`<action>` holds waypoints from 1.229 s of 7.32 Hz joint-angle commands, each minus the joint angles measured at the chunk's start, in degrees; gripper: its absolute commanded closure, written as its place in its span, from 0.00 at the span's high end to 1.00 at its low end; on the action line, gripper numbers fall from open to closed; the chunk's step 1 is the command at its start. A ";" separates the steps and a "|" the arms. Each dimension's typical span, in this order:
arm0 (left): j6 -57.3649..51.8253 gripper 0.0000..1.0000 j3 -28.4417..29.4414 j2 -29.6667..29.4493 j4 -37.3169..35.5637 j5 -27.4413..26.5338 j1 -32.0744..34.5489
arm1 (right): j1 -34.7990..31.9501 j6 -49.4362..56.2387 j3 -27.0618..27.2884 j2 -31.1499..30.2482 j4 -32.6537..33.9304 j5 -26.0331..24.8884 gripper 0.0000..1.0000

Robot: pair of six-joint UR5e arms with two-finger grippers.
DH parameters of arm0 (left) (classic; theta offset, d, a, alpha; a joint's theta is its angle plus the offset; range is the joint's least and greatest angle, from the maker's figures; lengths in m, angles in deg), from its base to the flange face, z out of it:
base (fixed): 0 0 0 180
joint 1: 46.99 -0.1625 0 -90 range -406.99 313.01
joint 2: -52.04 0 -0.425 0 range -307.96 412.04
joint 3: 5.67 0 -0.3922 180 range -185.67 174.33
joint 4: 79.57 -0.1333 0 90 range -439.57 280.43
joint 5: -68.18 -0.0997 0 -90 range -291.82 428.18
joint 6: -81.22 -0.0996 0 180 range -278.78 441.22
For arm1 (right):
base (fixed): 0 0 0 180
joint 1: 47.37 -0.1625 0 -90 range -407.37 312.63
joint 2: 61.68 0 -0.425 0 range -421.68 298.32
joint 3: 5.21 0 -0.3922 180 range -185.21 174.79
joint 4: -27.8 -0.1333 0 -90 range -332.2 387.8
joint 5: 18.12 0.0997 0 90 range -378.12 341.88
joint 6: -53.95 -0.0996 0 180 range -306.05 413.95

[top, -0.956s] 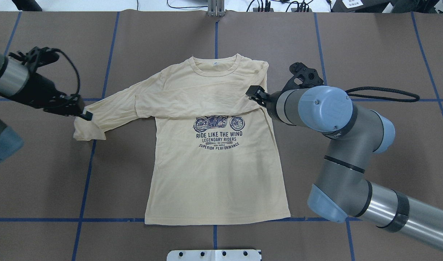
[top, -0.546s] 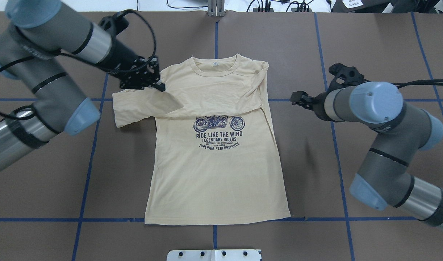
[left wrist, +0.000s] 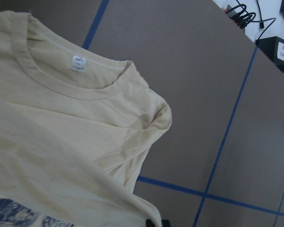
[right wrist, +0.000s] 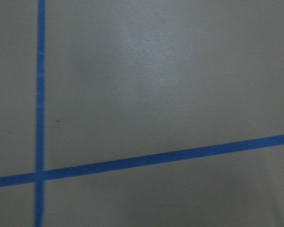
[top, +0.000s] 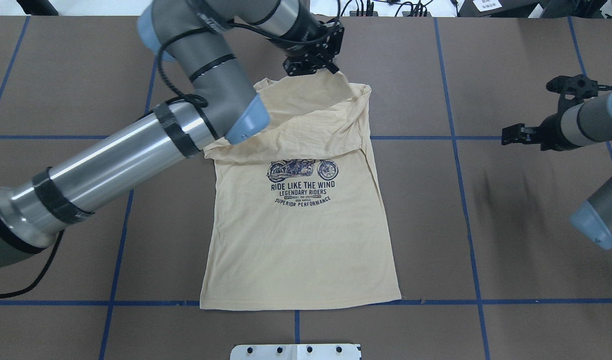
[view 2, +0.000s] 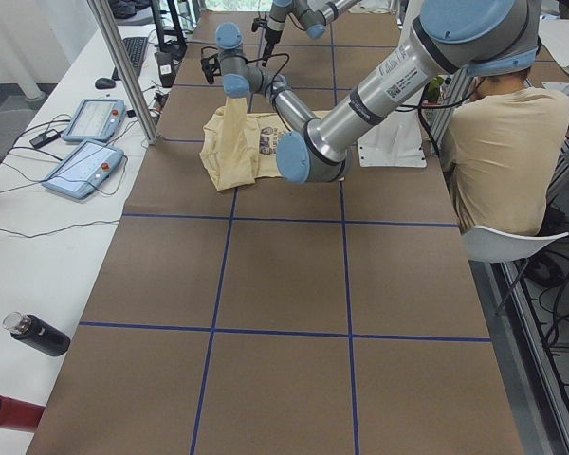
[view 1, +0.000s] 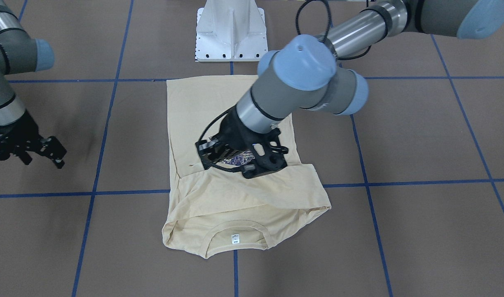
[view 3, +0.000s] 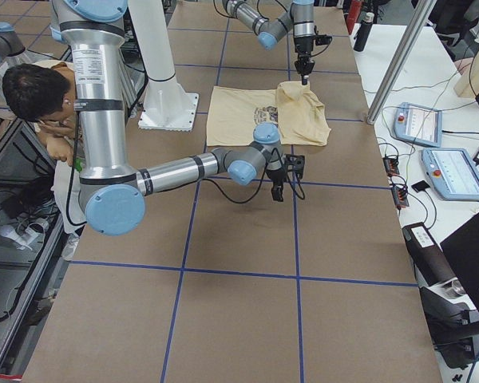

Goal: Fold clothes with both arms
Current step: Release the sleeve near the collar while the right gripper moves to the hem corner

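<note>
My left claw (top: 328, 66) is clenched on the sleeve (top: 306, 105), lifted over the far collar of the T-shirt (top: 295, 235) on the tabletop (top: 511, 225). I should lower it before releasing and keep it taut. Right claw (top: 508, 136) is off-cloth, open and empty.

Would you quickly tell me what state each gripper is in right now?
Left gripper: shut on a raised fold of the T-shirt.
Right gripper: open, holding nothing.

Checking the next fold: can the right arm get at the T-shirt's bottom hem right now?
Probably yes. The right tool hovers over bare table beside the T-shirt, nothing lies between it and the hem, and the left arm works up at the collar.
</note>
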State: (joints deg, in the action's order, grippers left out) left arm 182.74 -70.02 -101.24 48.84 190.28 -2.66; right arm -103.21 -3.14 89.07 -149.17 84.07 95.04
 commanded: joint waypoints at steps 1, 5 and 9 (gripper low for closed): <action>3.86 0.00 10.79 -6.57 7.45 -8.50 -3.37 | -3.83 5.68 -10.31 -0.92 -11.66 4.25 1.00; 5.35 0.67 16.01 -8.96 10.20 -14.51 -5.40 | -3.75 5.24 -10.79 -1.19 -12.76 4.61 1.00; 4.83 0.80 8.07 -4.17 9.41 -7.62 -4.79 | 7.26 -21.00 -3.70 1.08 -17.39 4.01 1.00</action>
State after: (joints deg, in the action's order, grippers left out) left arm 187.79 -57.47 -108.69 58.62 178.80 -7.67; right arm -101.76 -11.79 82.44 -149.23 69.18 99.81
